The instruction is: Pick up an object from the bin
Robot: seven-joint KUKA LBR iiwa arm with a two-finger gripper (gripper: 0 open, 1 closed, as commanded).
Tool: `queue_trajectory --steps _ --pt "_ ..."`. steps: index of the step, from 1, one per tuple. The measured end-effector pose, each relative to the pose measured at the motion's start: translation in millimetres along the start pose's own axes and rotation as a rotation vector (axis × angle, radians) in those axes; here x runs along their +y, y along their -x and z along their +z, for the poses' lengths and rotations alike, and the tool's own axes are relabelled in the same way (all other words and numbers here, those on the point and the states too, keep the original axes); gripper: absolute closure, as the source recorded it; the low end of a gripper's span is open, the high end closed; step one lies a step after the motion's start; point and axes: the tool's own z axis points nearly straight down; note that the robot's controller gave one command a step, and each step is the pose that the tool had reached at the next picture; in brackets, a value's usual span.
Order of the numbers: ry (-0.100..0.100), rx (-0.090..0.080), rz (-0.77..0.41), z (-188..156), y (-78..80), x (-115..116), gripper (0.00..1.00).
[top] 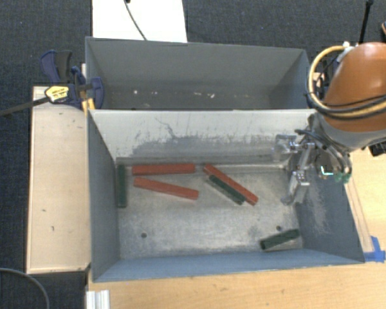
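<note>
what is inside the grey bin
Three red bars, three dark green bars, all loose on the floor. The tool and arm hide part of the right side.

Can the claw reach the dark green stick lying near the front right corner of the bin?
Probably yes: the claw is close by, and the dark green stick lies alone with nothing over it, though the front wall is near.

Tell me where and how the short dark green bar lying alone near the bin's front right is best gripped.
Probably its middle: come straight down on the short dark green bar and close across its narrow width. It lies flat on the floor of the grey metal bin, touching nothing else, so both long sides look free.
</note>
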Motion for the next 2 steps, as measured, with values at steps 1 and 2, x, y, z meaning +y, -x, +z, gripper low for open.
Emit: queue_trajectory --steps 1,2 --pt "0.000 0.002 -0.150 146.8 -3.9 0.2 0.00" --pt "-0.003 -0.009 -0.459 165.9 -52.1 -34.8 0.00"
